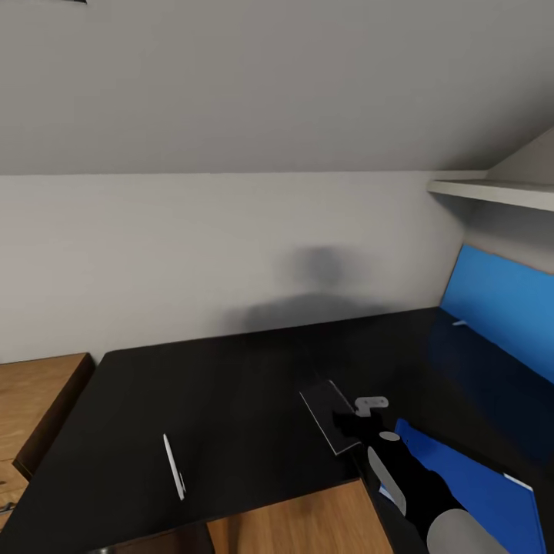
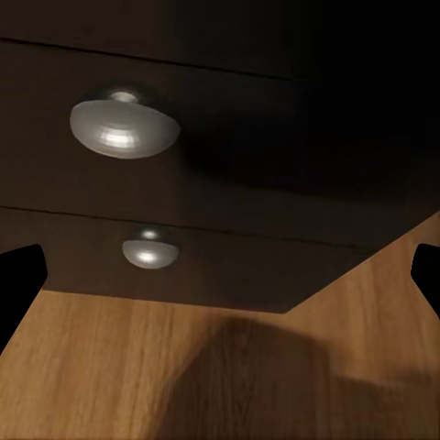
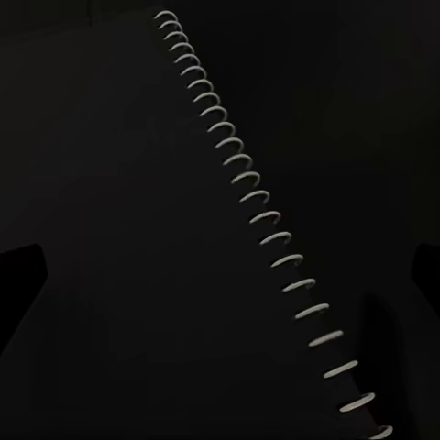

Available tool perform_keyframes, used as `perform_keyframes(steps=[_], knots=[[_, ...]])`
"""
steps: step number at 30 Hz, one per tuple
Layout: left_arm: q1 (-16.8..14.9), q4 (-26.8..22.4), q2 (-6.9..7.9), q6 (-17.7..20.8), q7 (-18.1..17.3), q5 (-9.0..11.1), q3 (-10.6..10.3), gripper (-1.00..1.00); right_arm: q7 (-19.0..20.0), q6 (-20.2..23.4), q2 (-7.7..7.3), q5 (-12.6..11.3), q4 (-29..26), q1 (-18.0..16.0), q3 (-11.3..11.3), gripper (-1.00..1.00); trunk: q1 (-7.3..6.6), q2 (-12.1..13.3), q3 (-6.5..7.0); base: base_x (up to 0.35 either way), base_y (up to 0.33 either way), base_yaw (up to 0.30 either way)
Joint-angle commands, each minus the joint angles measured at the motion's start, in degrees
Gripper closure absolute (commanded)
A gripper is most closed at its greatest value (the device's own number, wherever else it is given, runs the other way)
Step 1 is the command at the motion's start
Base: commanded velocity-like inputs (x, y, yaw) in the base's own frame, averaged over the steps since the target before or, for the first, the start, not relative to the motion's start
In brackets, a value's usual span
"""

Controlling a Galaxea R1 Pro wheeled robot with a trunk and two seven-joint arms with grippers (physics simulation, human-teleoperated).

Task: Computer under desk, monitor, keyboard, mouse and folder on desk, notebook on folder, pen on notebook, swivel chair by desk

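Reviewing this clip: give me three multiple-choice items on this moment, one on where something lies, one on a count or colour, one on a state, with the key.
1. Where does the pen lie?
A. on the desk, apart from the notebook
B. on top of the notebook
C. on the floor

2. How many round silver knobs show in the left wrist view?
A. one
B. two
C. four

3. What is on top of the folder?
A. the notebook
B. the pen
C. neither of them

Key:
1 A, the pen rests on the bare desk, well left of the notebook.
2 B, one larger knob and one smaller knob.
3 C, the notebook lies beside the folder, by the right end effector.
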Motion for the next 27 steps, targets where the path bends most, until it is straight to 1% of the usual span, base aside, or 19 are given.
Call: perform_keyframes(steps=[1, 2, 13, 18, 27], knots=[[-0.03, 0.02, 0.01, -0.08, -0.49, 0.63, -0.19, -1.00, -0.48, 0.24, -0.09, -0.56, -0.09, -0.04, 0.38, -1.00, 0.23, -0.45, -0.25, 0.000, 0.000, 0.000], [-0.03, 0.02, 0.01, -0.08, -0.49, 0.62, -0.19, -1.00, -0.48, 0.24, -0.09, -0.56, -0.08, -0.04, 0.38, -1.00, 0.45, -0.85, -0.43, 0.000, 0.000, 0.000], [-0.03, 0.02, 0.01, -0.11, -0.49, 0.61, -0.16, -1.00, -0.48, 0.24, -0.08, -0.56, -0.05, -0.04, 0.38, -1.00, 0.45, -0.85, -0.43, 0.000, 0.000, 0.000], [-0.03, 0.02, 0.00, -0.19, -0.56, 0.64, -0.19, -1.00, -0.42, 0.24, -0.08, -0.56, -0.05, -0.04, 0.38, -1.00, 1.54, -2.86, -1.32, 0.000, 0.000, 0.000], [-0.03, 0.02, 0.03, -0.17, -0.50, 0.65, -0.14, -1.00, -0.40, 0.24, -0.08, -0.62, -0.05, -0.04, 0.38, -1.00, 1.54, -2.86, -1.32, 0.000, 0.000, 0.000]])
